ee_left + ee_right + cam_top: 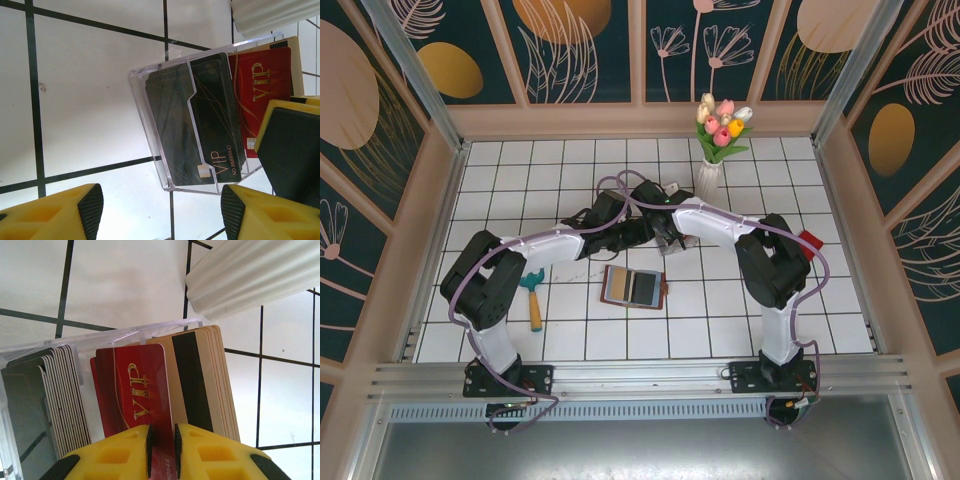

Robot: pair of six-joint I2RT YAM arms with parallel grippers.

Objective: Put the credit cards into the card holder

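The card holder, a brown wallet, lies open on the tiles in front of both arms, showing its grey pockets. The credit cards stand in a clear box: black ones, red VIP ones and tan ones with a black stripe. My right gripper is shut to a thin slit. Its tips sit over the face of the front red card, which shows through the slit; I cannot tell if they touch it. My left gripper is open just short of the box's black-card end, holding nothing.
A white ribbed vase with tulips stands right behind the box, close to both grippers. A small tool with a teal head and wooden handle lies at the left. Something red peeks out behind the right arm. Walls ring the tiled floor.
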